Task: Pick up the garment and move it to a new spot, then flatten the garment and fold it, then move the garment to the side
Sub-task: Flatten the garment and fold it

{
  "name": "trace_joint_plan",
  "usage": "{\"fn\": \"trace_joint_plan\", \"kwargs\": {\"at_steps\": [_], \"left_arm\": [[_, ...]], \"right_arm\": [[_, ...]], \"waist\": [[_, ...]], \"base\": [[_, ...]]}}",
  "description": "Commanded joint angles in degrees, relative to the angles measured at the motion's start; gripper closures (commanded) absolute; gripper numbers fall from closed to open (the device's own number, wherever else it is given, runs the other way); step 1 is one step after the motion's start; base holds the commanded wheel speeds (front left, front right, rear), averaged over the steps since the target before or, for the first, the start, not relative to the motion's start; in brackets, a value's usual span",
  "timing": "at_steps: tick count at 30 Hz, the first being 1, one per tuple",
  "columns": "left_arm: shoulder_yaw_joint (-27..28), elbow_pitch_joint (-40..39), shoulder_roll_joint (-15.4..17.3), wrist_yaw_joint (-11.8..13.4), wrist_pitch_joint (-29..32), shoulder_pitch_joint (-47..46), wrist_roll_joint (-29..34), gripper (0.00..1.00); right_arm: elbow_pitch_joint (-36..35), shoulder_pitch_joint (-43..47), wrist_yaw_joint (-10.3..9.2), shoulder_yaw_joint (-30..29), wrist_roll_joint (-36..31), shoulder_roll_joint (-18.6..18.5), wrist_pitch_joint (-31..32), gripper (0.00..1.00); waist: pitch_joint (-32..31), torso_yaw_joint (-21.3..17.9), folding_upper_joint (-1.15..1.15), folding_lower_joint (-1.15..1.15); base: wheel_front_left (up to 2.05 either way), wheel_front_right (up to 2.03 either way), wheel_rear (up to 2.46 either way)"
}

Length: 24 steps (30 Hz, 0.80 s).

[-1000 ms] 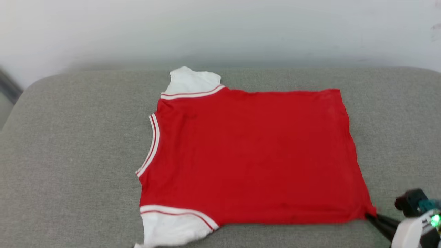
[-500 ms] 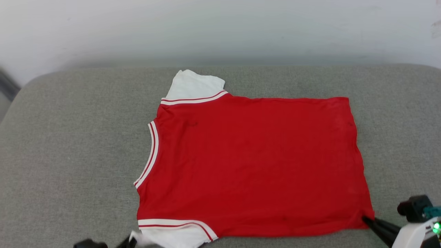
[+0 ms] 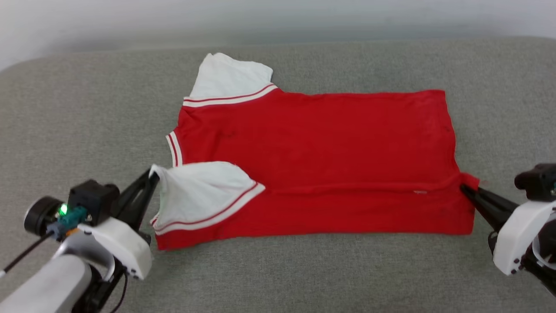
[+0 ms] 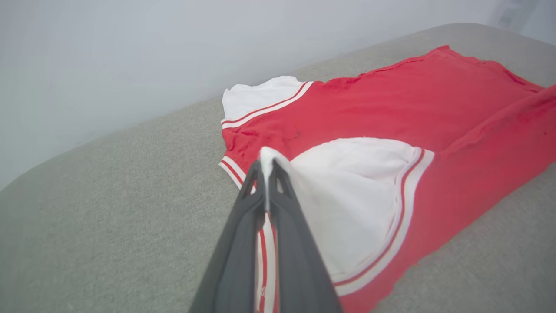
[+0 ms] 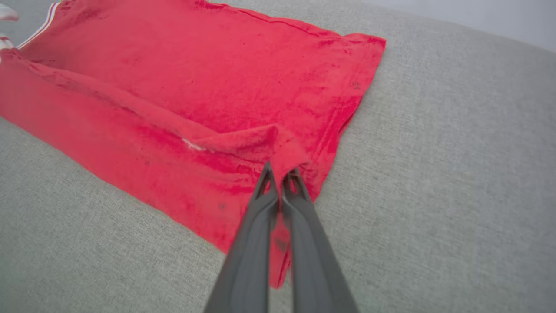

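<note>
Pinching the garment (image 3: 330,139) — left hand (image 3: 153,172) at sleeve (image 3: 197,191), right hand (image 3: 463,188) at hem (image 3: 471,179).

Head view looks down; close wrist views share the garment (image 3: 312,143).

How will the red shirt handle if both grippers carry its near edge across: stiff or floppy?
Probably floppy: the shirt droops into a soft fold between the left gripper and the right gripper. Likely light, since small pinches hold the sleeve and hem corner. The coarse grey cushion may hold the flat part in place.
</note>
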Motion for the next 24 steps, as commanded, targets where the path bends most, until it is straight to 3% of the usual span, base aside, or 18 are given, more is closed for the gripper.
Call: {"fn": "trace_joint_plan", "kwargs": {"at_steps": [1,6,13,22,23,24], "left_arm": [[0.2,0.8,-0.7,-0.4,0.1,-1.5,0.1,1.0],[0.5,7.1,-2.8,-2.4,0.3,-6.7,0.0,1.0],[-0.9,17.8,-5.7,-5.6,0.1,-10.4,-0.2,1.0],[-3.3,27.8,-10.0,-9.1,-0.3,-12.2,-0.5,0.98],[-3.4,28.5,-10.3,-9.3,-0.1,-12.3,-0.7,0.52],[-3.4,29.1,-10.3,-9.3,-0.2,-12.7,-0.5,0.0]], "right_arm": [[-0.2,-1.1,-0.03,-0.7,-0.5,0.7,0.5,1.0],[1.7,-3.6,-0.03,-2.9,-1.9,3.6,2.5,1.0],[6.0,-6.9,-0.03,-1.6,-3.5,6.6,4.3,1.0],[9.9,-8.1,-0.02,1.7,-2.3,8.2,3.7,1.0],[10.0,-8.1,-0.02,1.6,-2.0,8.0,3.5,0.9],[10.1,-8.0,-0.02,1.5,-1.8,7.8,3.4,0.6]], "waist": [[1.7,-1.0,0.0,-0.01],[5.1,-1.8,0.0,-0.01],[9.1,-2.6,0.0,-0.01],[8.6,-2.0,0.0,-0.01],[8.0,-1.9,0.0,-0.01],[7.3,-1.7,0.0,-0.01]], "base": [[0.0,0.0,0.0],[0.0,0.0,0.0],[0.0,0.0,0.0],[0.0,0.0,0.0],[0.0,0.0,0.0],[0.0,0.0,0.0]]}}
